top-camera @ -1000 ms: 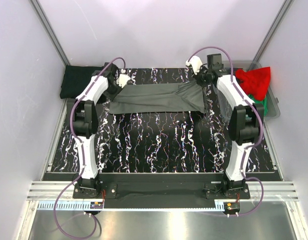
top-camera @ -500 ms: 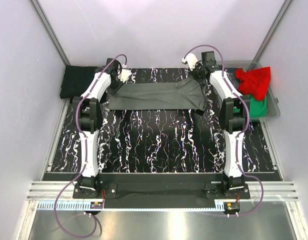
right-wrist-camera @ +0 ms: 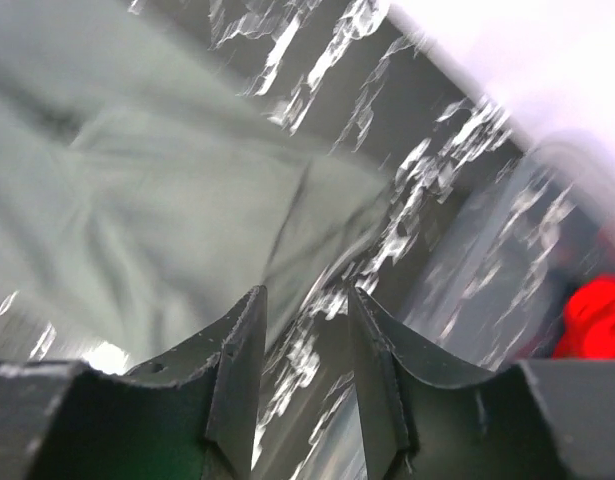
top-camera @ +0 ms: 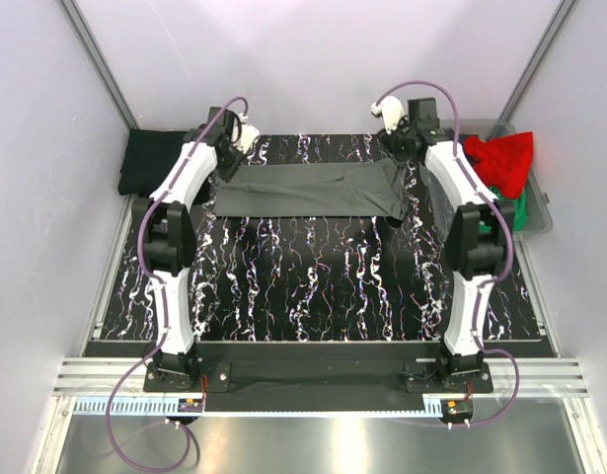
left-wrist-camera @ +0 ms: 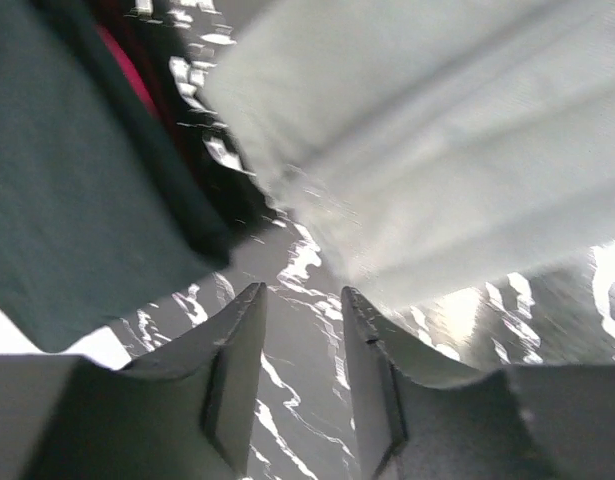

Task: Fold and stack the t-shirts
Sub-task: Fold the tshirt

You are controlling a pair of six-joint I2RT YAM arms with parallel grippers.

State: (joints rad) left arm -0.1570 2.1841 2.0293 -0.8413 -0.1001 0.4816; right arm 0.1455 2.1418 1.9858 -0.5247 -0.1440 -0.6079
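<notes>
A large dark grey t-shirt (top-camera: 303, 190) lies folded into a long flat strip across the far half of the table. My left gripper (top-camera: 242, 133) hovers beyond its far left corner, and my right gripper (top-camera: 390, 114) beyond its far right corner. In the left wrist view the left gripper (left-wrist-camera: 302, 292) is open over bare table, with the grey t-shirt (left-wrist-camera: 437, 150) ahead to the right. The right gripper (right-wrist-camera: 306, 293) is open too, and the grey t-shirt's (right-wrist-camera: 167, 200) edge lies just off its left finger. Neither gripper holds cloth.
A folded black t-shirt (top-camera: 155, 161) sits at the far left, on the marbled table (top-camera: 313, 286). A clear grey bin (top-camera: 540, 212) at the far right holds a red t-shirt (top-camera: 500, 158) and a green one (top-camera: 510, 209). Walls close in on three sides.
Both grippers went from shut to open, let go of the grey t-shirt's far edge and drew back toward the rear wall. The shirt settled flat.
</notes>
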